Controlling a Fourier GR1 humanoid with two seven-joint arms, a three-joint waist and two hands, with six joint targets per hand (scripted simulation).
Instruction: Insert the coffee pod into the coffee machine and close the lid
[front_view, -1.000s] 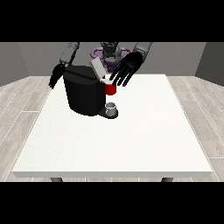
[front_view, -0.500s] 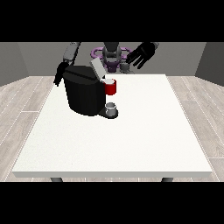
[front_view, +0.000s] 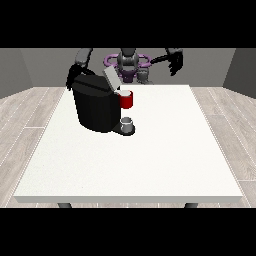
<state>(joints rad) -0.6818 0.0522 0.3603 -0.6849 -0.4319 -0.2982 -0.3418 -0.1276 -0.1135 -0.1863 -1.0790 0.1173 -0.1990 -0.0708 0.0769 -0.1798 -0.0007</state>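
The black coffee machine (front_view: 97, 107) stands on the table's far left part. Its grey lid (front_view: 110, 78) is tilted up, open. A red pod holder (front_view: 127, 100) juts from the machine's front, and a pale pod top (front_view: 124, 93) shows in it. The hand at the view's right (front_view: 175, 61) hangs in the air with relaxed fingers, well to the right of the machine and holding nothing. The hand at the view's left (front_view: 73, 77) is behind the machine's back corner and partly hidden.
A small grey cup (front_view: 127, 125) sits on the machine's base under the holder. The white table (front_view: 150, 160) stretches wide towards the camera. The robot's torso (front_view: 129, 64) stands behind the far edge.
The hand at the view's right has left the red holder and risen up and to the right. The hand at the view's left has moved up and a little to the right.
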